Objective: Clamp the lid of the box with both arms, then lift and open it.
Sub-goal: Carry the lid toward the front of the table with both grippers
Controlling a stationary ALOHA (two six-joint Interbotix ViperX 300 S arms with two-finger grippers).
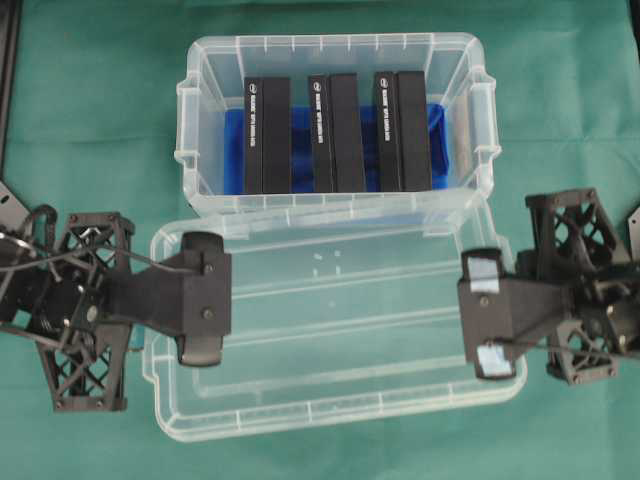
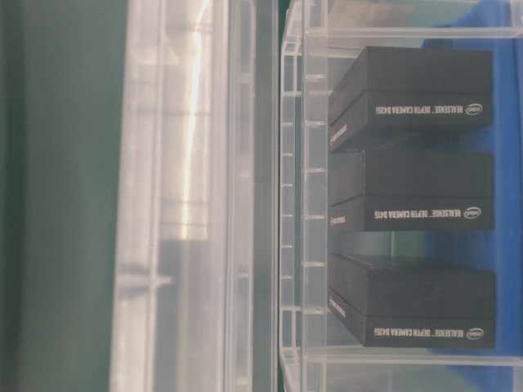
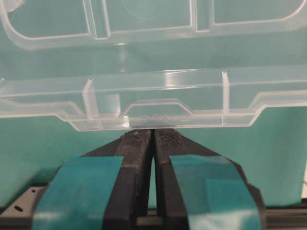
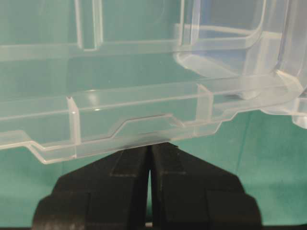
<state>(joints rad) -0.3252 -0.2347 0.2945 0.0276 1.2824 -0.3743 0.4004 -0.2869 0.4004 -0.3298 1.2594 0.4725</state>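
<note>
Green cloth (image 1: 90,110) covers the whole work surface, mildly wrinkled, matte teal-green in both wrist views. Black bracket or rail piece (image 1: 8,60) runs along the far-left edge of the overhead view, another angled black plate (image 1: 10,208) with holes below it on the left edge. Small dark part (image 1: 634,222) clipped at the right edge, can't identify it. Light metal strip (image 3: 21,203) with a hole visible at the bottom left of the left wrist view.

My lid (image 1: 330,330) is off, a clear ribbed panel beside the open box (image 1: 335,120). That deep clear tub holds three upright black slabs on blue.
</note>
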